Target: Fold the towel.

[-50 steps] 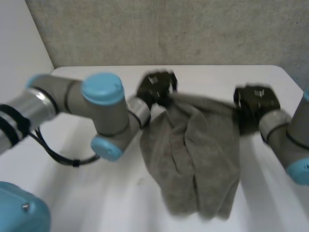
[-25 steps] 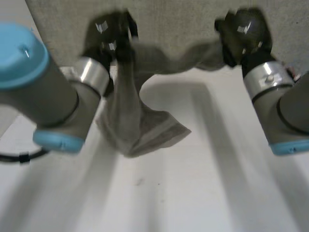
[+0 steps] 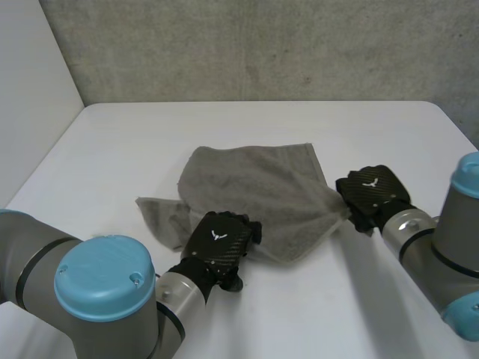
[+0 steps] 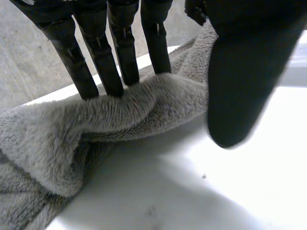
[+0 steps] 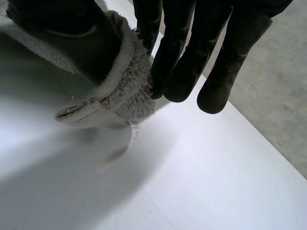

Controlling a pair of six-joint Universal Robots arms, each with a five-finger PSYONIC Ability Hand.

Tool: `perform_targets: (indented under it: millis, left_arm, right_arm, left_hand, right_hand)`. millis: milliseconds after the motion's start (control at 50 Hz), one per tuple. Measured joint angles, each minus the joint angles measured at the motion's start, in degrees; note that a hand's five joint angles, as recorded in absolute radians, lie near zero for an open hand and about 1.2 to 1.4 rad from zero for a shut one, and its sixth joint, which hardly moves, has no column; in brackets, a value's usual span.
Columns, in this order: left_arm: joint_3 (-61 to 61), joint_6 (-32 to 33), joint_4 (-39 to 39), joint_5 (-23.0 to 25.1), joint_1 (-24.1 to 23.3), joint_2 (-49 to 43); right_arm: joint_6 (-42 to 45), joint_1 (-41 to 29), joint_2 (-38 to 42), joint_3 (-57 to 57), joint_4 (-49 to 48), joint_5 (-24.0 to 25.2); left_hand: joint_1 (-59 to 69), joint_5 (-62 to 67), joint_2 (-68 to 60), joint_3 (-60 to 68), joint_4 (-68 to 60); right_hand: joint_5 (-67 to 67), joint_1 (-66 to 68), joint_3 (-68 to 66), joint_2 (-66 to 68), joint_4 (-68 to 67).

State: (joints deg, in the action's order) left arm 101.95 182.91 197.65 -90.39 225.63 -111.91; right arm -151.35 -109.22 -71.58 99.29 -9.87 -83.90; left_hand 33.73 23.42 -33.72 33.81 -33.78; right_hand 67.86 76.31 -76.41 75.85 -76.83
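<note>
Holding the left hand open at the near edge of the towel point(image 3: 258, 187), near-centre on the table point(image 3: 314, 314). Straight fingers point(image 4: 117, 52) standing behind a raised fold of the pile, thumb point(image 4: 242, 72) sitting in front of it, cloth passing between the two.

Pinching the towel's right corner with the right hand point(image 3: 372, 193), right of centre. Thumb point(image 5: 62, 33) lying under the hemmed corner, fingers point(image 5: 175, 52) pressing against it from the other side.

Lying rumpled and part-doubled across the middle of the white table, grey, far edge running roughly left to right. Right corner pulling out to a point at the right hand, and a loose flap point(image 3: 159, 217) sticking out to the left of the left hand.

Flanking the towel from near left and near right, grey arms with light-blue caps. Standing beyond the table's far edge, a grey concrete wall point(image 3: 262, 45).
</note>
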Motion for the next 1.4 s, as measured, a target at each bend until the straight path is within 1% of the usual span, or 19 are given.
perform_targets:
  millis: [140,220,320,400,420,460,480,520,540,600,740,860,1140,1200,1260,1300,1320,1340,1400]
  left_arm:
    - [-1.2,-0.1,0.0,0.0,0.5,0.9]
    - [-1.6,-0.1,0.0,0.0,1.8,1.9]
    - [-2.0,0.0,-0.4,0.1,7.0,3.6]
    - [-2.3,0.2,-0.8,0.4,12.6,4.5]
    - [-2.3,0.3,-0.9,0.4,13.2,4.5]
    - [-2.5,0.4,-1.5,0.9,16.4,4.5]
    - [-2.5,0.5,-1.7,1.1,17.2,4.4]
    - [-2.7,0.5,-2.6,2.3,20.3,4.1]
    - [-2.7,0.6,-2.9,2.7,21.1,4.0]
    - [-3.3,0.6,-4.6,5.5,25.3,2.7]
    - [-5.6,0.6,-6.7,9.5,30.2,-1.8]
    - [-8.4,0.6,-7.4,10.2,31.2,-5.9]
    - [-16.4,0.6,-8.6,10.9,30.9,-13.5]
    - [-17.9,0.7,-9.3,11.9,30.8,-14.8]
    - [-19.2,0.7,-10.2,13.0,30.8,-16.0]
    - [-20.0,0.7,-10.8,13.6,30.8,-16.6]
    - [-20.3,0.7,-11.0,13.8,30.8,-16.8]
    - [-20.4,0.7,-11.2,13.8,30.8,-16.9]
    - [-20.9,0.7,-11.9,14.0,30.7,-17.0]
  right_arm:
    - [-0.4,5.4,-2.9,3.8,-3.0,0.5]
    - [-0.5,8.2,-3.4,5.3,-5.1,0.8]
    - [-0.5,9.7,-2.8,5.9,-6.1,1.3]
    - [-0.5,9.7,-1.9,6.0,-6.2,1.8]
    - [-0.5,9.7,-1.9,6.0,-6.2,1.9]
    - [-0.6,9.6,-1.7,6.0,-6.1,2.0]
    - [-0.6,9.6,-1.6,6.1,-6.1,2.0]
    - [-0.6,9.5,-1.6,6.1,-6.1,2.1]
    - [-0.6,9.5,-1.6,6.2,-6.1,2.1]
    - [-0.6,9.4,-1.6,6.3,-6.1,2.1]
    - [-0.6,9.4,-1.4,6.3,-6.1,2.1]
    - [-0.5,9.5,-1.2,6.4,-6.1,2.1]
    - [-0.3,9.4,-1.1,6.8,-6.1,2.0]
    - [-0.3,9.4,-1.1,6.9,-6.1,2.0]
    - [-0.2,9.4,-1.1,6.8,-6.1,2.0]
    - [-0.1,9.4,-1.1,6.8,-6.1,2.0]
    - [-0.1,9.4,-1.1,6.8,-6.1,2.0]
    - [-0.1,9.4,-1.1,6.7,-6.1,2.0]
    - [0.0,9.5,-1.2,6.4,-6.1,2.0]
  left_hand:
    - [-15.3,-15.3,15.5,-15.5,15.3]
    - [-18.9,-19.0,19.1,-19.2,19.0]
    - [-19.5,-19.6,19.8,-19.9,19.8]
    - [-19.5,-19.6,19.8,-19.9,19.8]
    - [-19.5,-19.6,19.8,-19.9,19.8]
    - [-19.5,-19.6,19.8,-19.9,19.8]
    - [-19.5,-19.5,19.8,-19.9,19.8]
    - [-19.5,-19.4,19.7,-19.8,19.8]
    - [-19.5,-19.4,19.7,-19.8,19.8]
    - [-19.4,-19.2,19.6,-19.7,19.6]
    - [-16.8,-16.4,16.8,-16.9,17.0]
    - [-12.7,-12.3,12.7,-12.8,12.8]
    - [-9.5,-9.1,9.4,-9.5,9.5]
    - [-4.7,-4.4,4.7,-4.8,4.7]
    - [3.2,3.4,-3.2,3.1,-3.2]
    - [11.1,10.4,-10.4,10.3,-10.4]
    - [16.1,16.3,-16.1,15.9,-16.1]
    - [18.4,18.2,-17.9,17.7,-17.8]
    - [30.1,30.1,-30.3,29.8,-29.9]
  right_hand:
    - [0.0,0.0,0.0,0.0,0.0]
    - [0.0,0.0,0.0,0.0,0.0]
    - [0.0,0.0,0.0,0.0,0.0]
    - [0.0,0.0,0.0,0.0,0.0]
    - [0.0,0.0,0.0,0.0,0.0]
    - [0.0,0.0,0.0,0.0,0.0]
    - [0.0,0.0,0.0,0.0,0.0]
    - [0.0,0.0,0.0,0.0,0.0]
    - [0.0,0.0,0.0,0.0,0.0]
    - [0.0,0.0,0.0,0.0,0.0]
    - [0.0,0.0,0.0,0.0,0.0]
    - [0.0,0.0,0.0,0.0,0.0]
    - [0.0,0.0,0.0,0.0,0.0]
    - [0.0,0.0,0.0,0.0,0.0]
    - [0.0,0.0,0.0,0.0,0.0]
    - [0.0,0.0,0.0,0.0,0.0]
    - [0.0,0.0,0.0,0.0,0.0]
    - [0.0,0.0,0.0,0.0,0.0]
    - [0.0,0.0,0.0,0.0,0.0]
